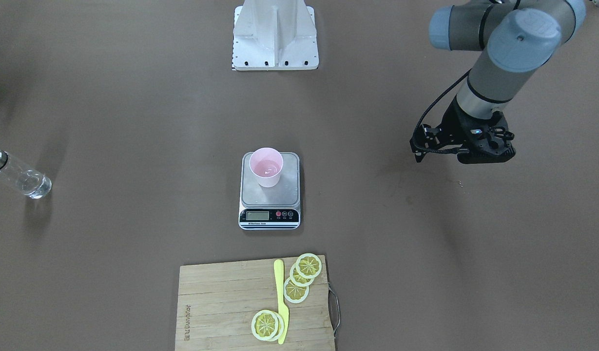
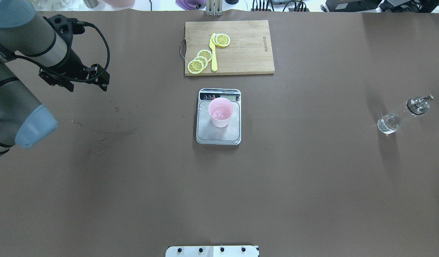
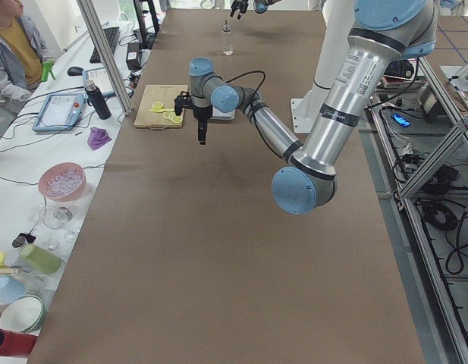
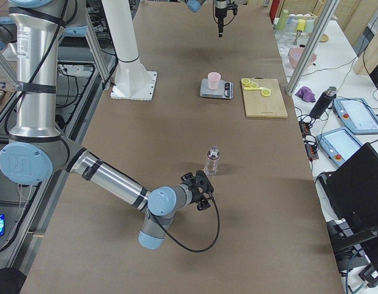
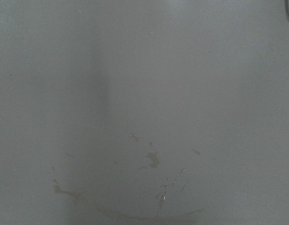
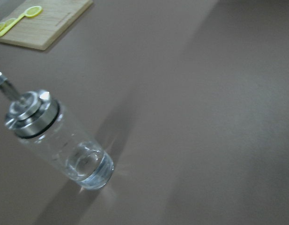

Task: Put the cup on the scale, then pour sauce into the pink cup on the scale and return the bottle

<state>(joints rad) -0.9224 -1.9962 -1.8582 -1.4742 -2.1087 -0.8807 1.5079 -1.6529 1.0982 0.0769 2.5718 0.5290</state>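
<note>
Brown table (image 2: 276, 178): bottle (image 4: 210, 160) upright, 1 o'clock of right gripper (image 4: 201, 182) in right-side view, apart. Left gripper (image 2: 103, 76) far. Finger states: both open.

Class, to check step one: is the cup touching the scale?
Touching. The front-facing view shows the cup standing on the scale, base on its platform.

cup (image 1: 265, 167) pale pink, plain; scale (image 1: 290, 191) silver-grey, black front strip with red button; bottle (image 1: 19, 175) clear, chrome cap; table (image 1: 426, 268) flat brown; board (image 1: 221, 302) beside scale pale wood grain; lemon slices (image 1: 309, 265) yellow, white rims; knife (image 1: 281, 302) yellow
</note>
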